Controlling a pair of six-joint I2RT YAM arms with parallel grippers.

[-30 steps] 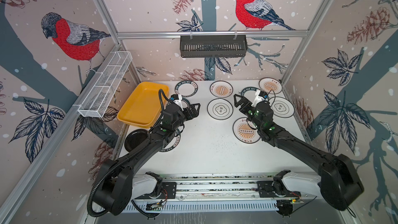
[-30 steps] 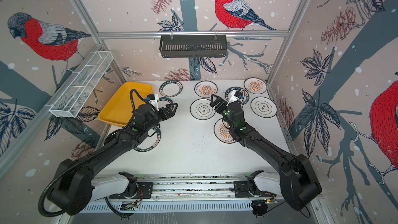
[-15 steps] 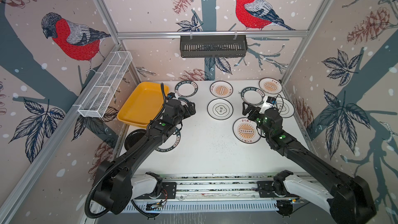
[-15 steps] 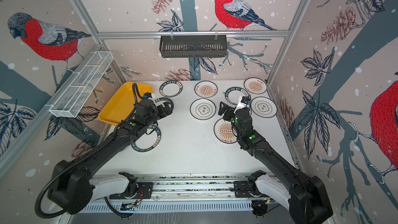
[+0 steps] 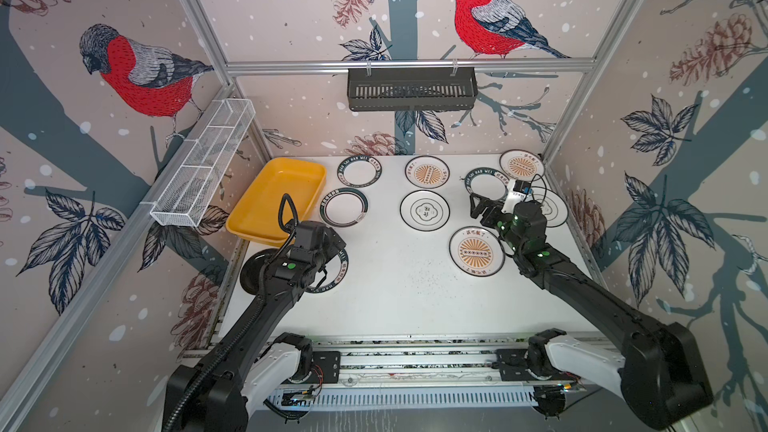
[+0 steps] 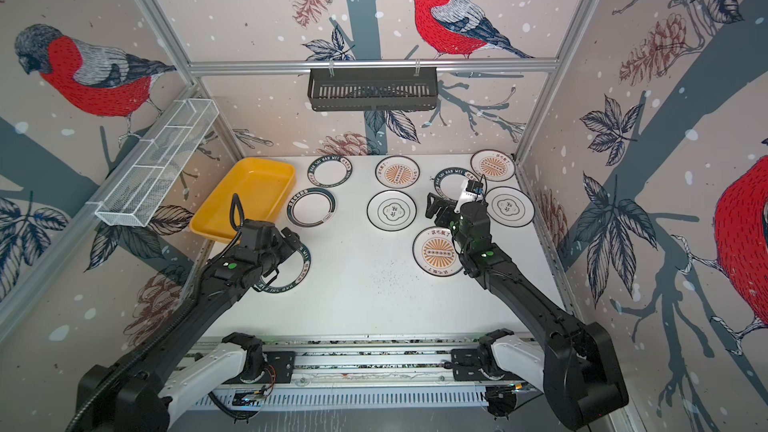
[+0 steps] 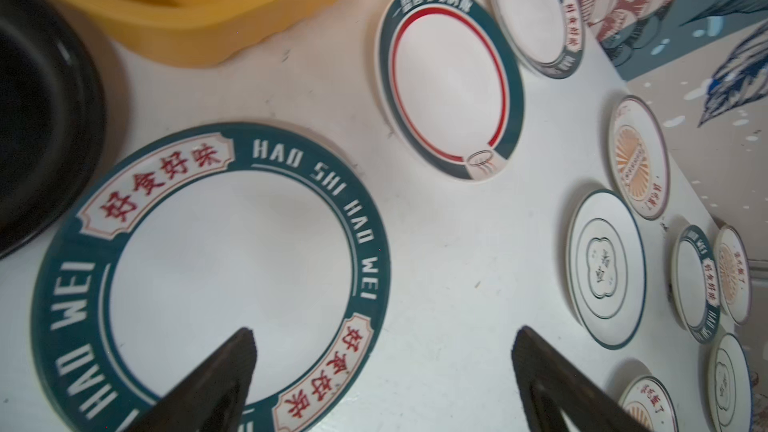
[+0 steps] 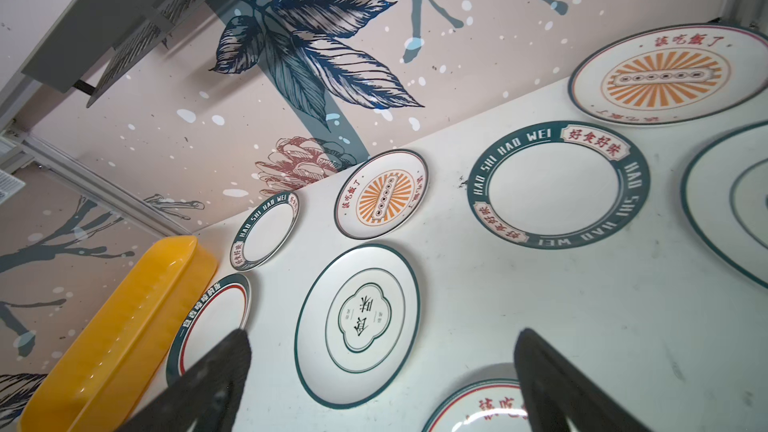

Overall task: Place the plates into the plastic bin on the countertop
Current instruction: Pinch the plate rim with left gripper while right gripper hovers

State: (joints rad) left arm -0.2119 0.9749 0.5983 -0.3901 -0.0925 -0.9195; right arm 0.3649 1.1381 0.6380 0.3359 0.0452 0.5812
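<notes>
At the countertop's [image 5: 407, 292] near-left corner, in both top views, our left gripper [image 5: 337, 245] has drawn back over a lettered-ring plate [image 5: 332, 284]. The right gripper [image 5: 478, 209] is still hovering over the plates at the back right.

In the left wrist view, we see its fingers [image 7: 224, 367] spread and empty, straddling that plate's rim.

In the right wrist view, the fingers [image 8: 220, 367] are likewise spread and empty, above the emblem plate [image 8: 361, 322].

The plastic bin [image 5: 278, 193] by the back-left corner holds nothing, so we judge that no plate has been picked up yet.

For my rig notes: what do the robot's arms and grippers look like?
Matte black left arm and right arm, white base links, green lights. A black cable loops over the left wrist. Dark tapered fingers on left gripper and right gripper.
</notes>
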